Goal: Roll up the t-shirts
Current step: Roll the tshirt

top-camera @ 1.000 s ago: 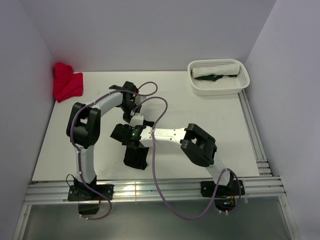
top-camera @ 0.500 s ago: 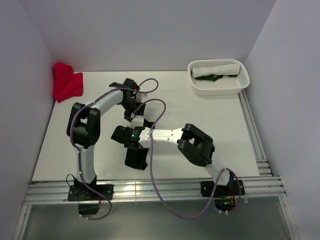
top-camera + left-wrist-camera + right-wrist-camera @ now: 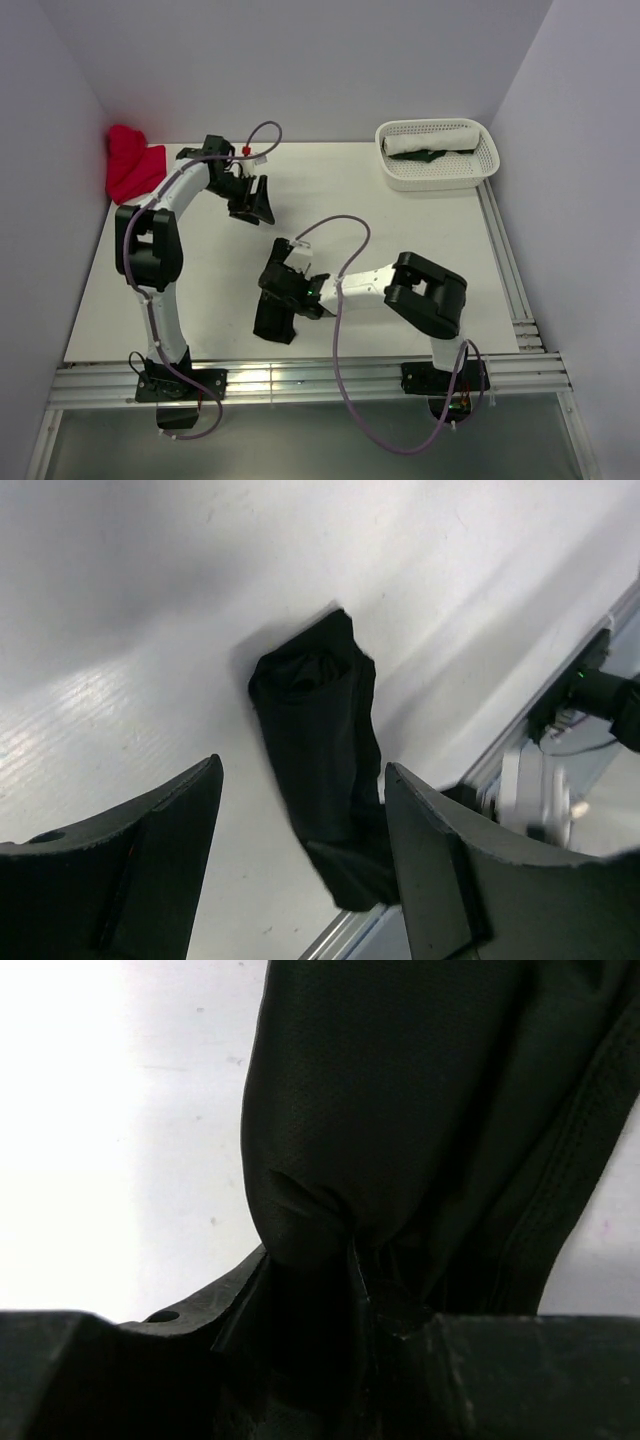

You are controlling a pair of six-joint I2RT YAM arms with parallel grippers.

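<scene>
The black t-shirt [image 3: 274,322] lies in a long narrow strip near the table's front edge. The left wrist view shows the same black t-shirt [image 3: 322,742] as a lengthwise strip. My right gripper [image 3: 283,291] sits on its middle. In the right wrist view the black t-shirt [image 3: 420,1110] fills the middle and right of the frame and a fold of it is pinched in my right gripper [image 3: 362,1300]. My left gripper [image 3: 254,203] hangs open above the table's back left, apart from the strip, its fingers [image 3: 150,870] spread wide. A red t-shirt [image 3: 131,165] lies crumpled in the far left corner.
A white lattice basket [image 3: 478,166] stands at the back right with a white roll and a dark cloth inside. Metal rails [image 3: 330,380] run along the front edge and the right side. The right arm's elbow [image 3: 427,292] lies low over the table's middle right.
My left gripper has opened and swung away from the black strip toward the back left. My right gripper has slid down onto the strip's middle and closed on the cloth.
</scene>
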